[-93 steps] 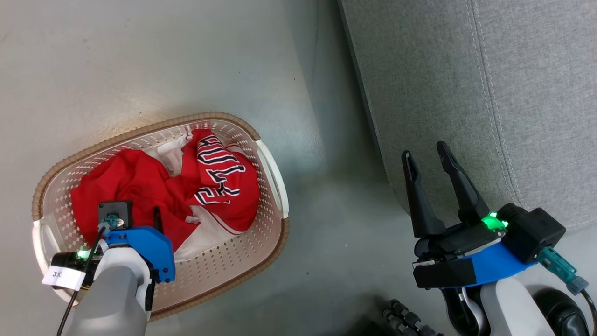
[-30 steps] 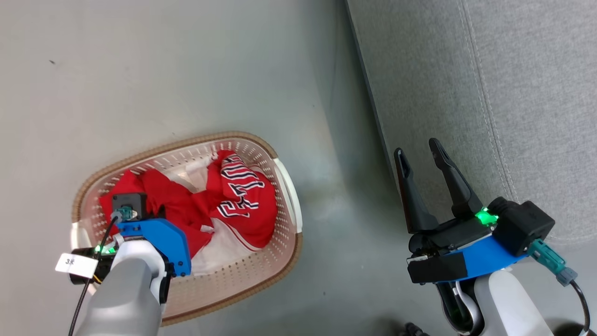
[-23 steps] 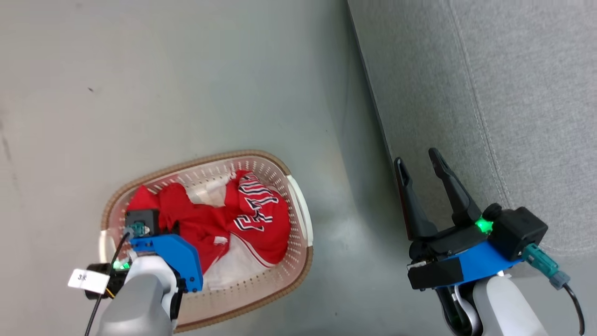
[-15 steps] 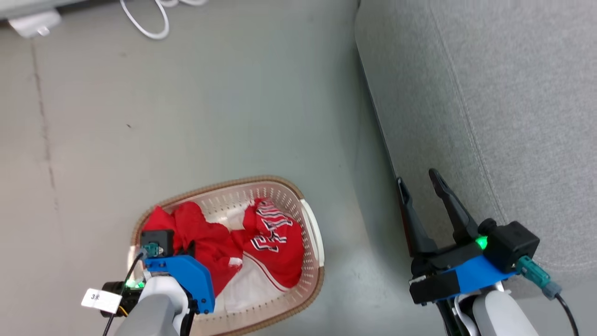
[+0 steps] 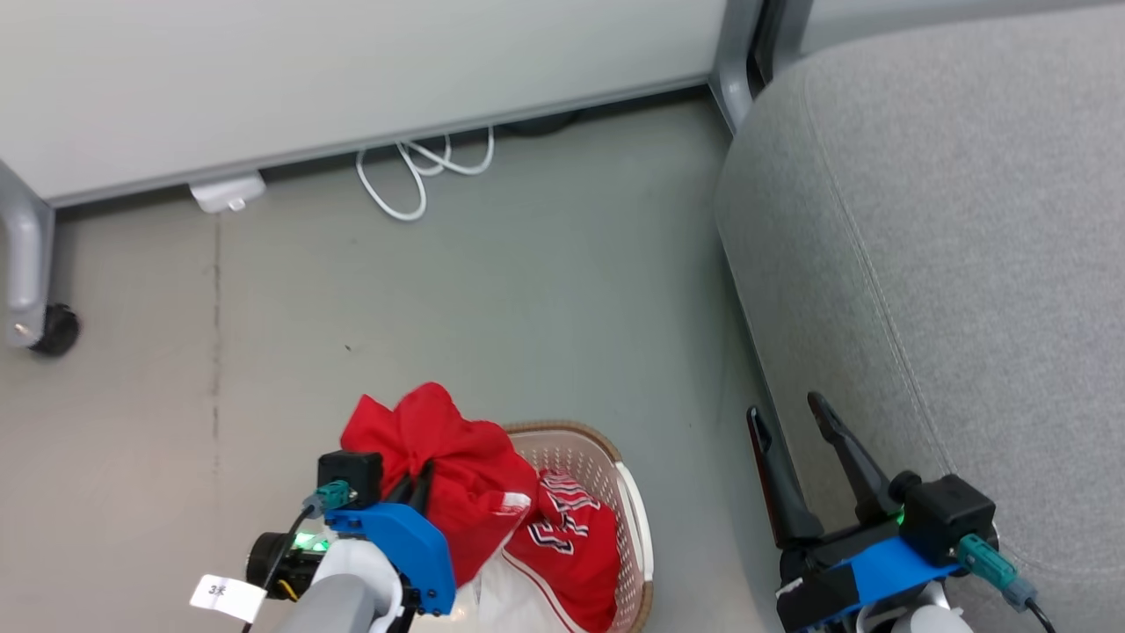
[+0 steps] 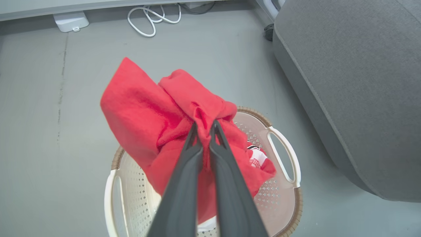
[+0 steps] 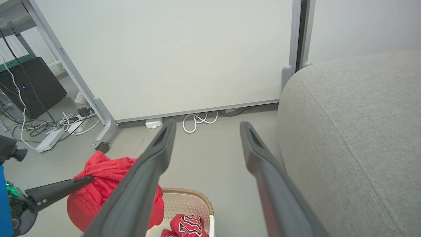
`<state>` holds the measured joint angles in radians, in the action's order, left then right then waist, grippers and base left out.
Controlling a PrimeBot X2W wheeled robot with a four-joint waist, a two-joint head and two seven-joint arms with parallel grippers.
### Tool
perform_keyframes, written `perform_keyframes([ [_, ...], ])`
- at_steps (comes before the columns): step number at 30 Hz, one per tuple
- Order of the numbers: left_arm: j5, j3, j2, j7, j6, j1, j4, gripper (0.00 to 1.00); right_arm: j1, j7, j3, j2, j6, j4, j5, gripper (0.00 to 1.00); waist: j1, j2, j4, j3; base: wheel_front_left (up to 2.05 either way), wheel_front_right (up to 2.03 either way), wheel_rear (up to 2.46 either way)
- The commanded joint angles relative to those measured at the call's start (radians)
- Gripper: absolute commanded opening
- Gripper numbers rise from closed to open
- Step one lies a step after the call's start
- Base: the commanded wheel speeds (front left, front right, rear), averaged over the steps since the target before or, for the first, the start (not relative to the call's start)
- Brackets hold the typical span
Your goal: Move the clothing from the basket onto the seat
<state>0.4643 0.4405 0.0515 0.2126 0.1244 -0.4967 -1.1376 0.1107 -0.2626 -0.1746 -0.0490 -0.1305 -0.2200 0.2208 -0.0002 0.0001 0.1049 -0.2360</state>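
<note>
My left gripper [image 5: 417, 479] is shut on the plain red garment [image 5: 439, 462], which hangs bunched above the basket [image 5: 637, 527]. In the left wrist view the fingertips [image 6: 204, 126] pinch a fold of this garment [image 6: 148, 112] over the cream basket [image 6: 283, 154]. The second red garment, with black-and-white lettering [image 5: 567, 536], lies in the basket. My right gripper [image 5: 785, 409] is open and empty beside the grey sofa [image 5: 949, 246]. In the right wrist view its fingers [image 7: 208, 124] frame the floor, with the sofa [image 7: 355, 131] to the right and the held garment [image 7: 98, 187] at lower left.
A white partition panel stands at the back on a grey leg with a caster [image 5: 39, 330]. A white cable [image 5: 413, 176] and a white adapter [image 5: 227, 193] lie at its foot. A dark box and several cables [image 7: 29, 85] sit far left.
The head camera has tilted up, so the basket sits lower in view. My left gripper has lifted the plain red garment out of the basket. The right gripper stays open.
</note>
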Motion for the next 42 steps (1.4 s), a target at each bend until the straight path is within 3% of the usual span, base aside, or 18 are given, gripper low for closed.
perform_keyframes([
  [1, 0.025, 0.033, -0.001, 0.002, 0.007, 0.016, 0.029, 0.00, -0.019, -0.003, -0.002, -0.003, 0.000, -0.008, -0.006, 1.00, 0.0002, -0.0001, -0.027, 0.059, 0.00, 0.00, 0.00],
  [7, 0.123, 0.154, -0.001, -0.021, 0.005, 0.033, 0.141, 0.00, -0.055, 0.002, -0.009, -0.002, 0.000, -0.021, -0.011, 1.00, 0.0002, -0.0001, -0.045, 0.132, 0.00, 0.00, 0.00],
  [19, 0.247, 0.359, -0.001, -0.050, -0.054, -0.020, 0.348, 0.00, -0.114, 0.031, -0.032, -0.002, 0.000, -0.018, -0.010, 1.00, 0.0002, -0.0001, -0.065, 0.231, 0.00, 0.00, 0.00],
  [42, 0.403, 0.560, -0.001, -0.042, -0.137, -0.231, 0.470, 0.00, -0.128, 0.055, -0.055, -0.003, -0.001, -0.002, -0.003, 1.00, 0.0002, -0.0001, -0.061, 0.260, 0.00, 0.00, 0.00],
])
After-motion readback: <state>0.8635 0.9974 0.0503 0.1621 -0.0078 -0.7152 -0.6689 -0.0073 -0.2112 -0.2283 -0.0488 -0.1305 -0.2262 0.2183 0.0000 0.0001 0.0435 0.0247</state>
